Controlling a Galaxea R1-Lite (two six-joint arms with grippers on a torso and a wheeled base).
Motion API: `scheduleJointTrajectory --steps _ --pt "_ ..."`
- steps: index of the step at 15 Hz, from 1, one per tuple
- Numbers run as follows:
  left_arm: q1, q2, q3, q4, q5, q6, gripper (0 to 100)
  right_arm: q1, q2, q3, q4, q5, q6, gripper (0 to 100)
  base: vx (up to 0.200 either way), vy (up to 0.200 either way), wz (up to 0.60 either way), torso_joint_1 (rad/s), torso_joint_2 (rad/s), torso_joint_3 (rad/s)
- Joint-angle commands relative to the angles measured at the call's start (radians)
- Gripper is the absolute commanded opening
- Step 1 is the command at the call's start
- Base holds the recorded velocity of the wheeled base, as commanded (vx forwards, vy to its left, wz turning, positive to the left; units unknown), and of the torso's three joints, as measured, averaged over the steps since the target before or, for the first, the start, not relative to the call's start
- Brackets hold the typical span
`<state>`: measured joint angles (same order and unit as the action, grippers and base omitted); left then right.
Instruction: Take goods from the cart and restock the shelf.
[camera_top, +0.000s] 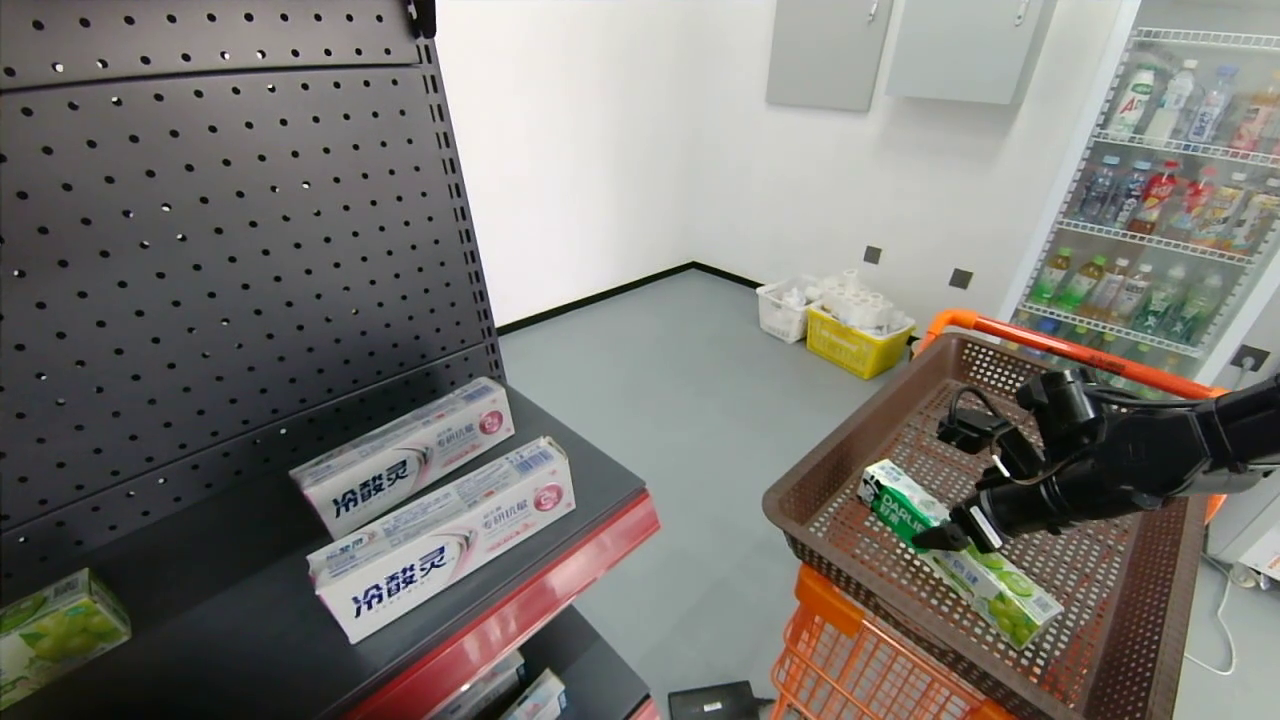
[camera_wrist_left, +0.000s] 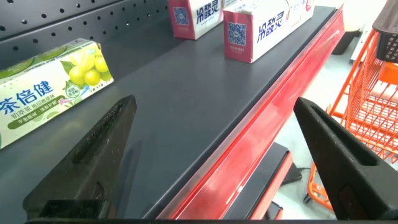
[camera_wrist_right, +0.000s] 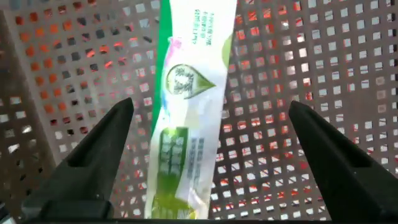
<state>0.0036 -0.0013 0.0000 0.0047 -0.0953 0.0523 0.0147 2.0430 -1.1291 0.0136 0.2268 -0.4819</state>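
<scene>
Reaching into the cart for a green toothpaste box

Right gripper (camera_top: 945, 535) is down inside the brown basket (camera_top: 800, 480) on top of the orange cart (camera_top: 850, 660). Its fingers are spread wide, one on each long side of the green toothpaste box (camera_top: 985, 580), and have not closed on it. The box lies flat on the basket's perforated floor, near the front-left corner, running diagonally toward the front rim. I can't tell whether the fingertips touch the floor.

Left gripper (camera_wrist_left: 217, 118) hangs over the front edge of the shelf (camera_top: 250, 600), fingers also spread, holding nothing. Two white toothpaste boxes (camera_top: 445, 535) sit near the shelf's right end, and another green box (camera_wrist_left: 50, 87) is toward its left end.

Step in hand looks like the grasp, so restocking of this box has barely started.

Risks:
- The box sits slightly askew between the fingers. One finger closing first would likely spin or push it rather than pinch it.
- The grip lands near the box's middle, but the long carton may still droop or swing on lifting and clip the basket rim.
- Fingertips going too low could snag in the floor holes.
- The thin carton could dent under a hard squeeze.
- On the shelf, open space lies between the white boxes and the green one. A sloppy placement could knock a neighbour off the front edge.
</scene>
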Motion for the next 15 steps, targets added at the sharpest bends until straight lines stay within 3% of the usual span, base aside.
scheduleJointTrajectory --steps 1,6,11,12,15 --pt "0.001 0.001 0.0 0.0 0.0 0.0 100 0.008 0.037 -0.023 0.0 -0.017 0.002 100 0.0 0.0 0.0 0.0 0.0 0.0" --pt "-0.001 0.001 0.0 0.0 0.0 0.0 100 0.042 0.063 -0.073 0.0 -0.05 0.037 100 0.0 0.0 0.0 0.0 0.0 0.0" --pt "0.001 0.001 0.0 0.0 0.0 0.0 100 0.044 0.059 -0.041 0.003 -0.05 0.071 100 0.0 0.0 0.0 0.0 0.0 0.0" --pt "-0.001 0.001 0.0 0.0 0.0 0.0 100 0.047 0.057 -0.037 0.0 -0.052 0.089 0 0.0 0.0 0.0 0.0 0.0 0.0" --pt "-0.001 0.001 0.0 0.0 0.0 0.0 100 0.051 0.042 -0.029 0.0 -0.052 0.129 0 0.0 0.0 0.0 0.0 0.0 0.0"
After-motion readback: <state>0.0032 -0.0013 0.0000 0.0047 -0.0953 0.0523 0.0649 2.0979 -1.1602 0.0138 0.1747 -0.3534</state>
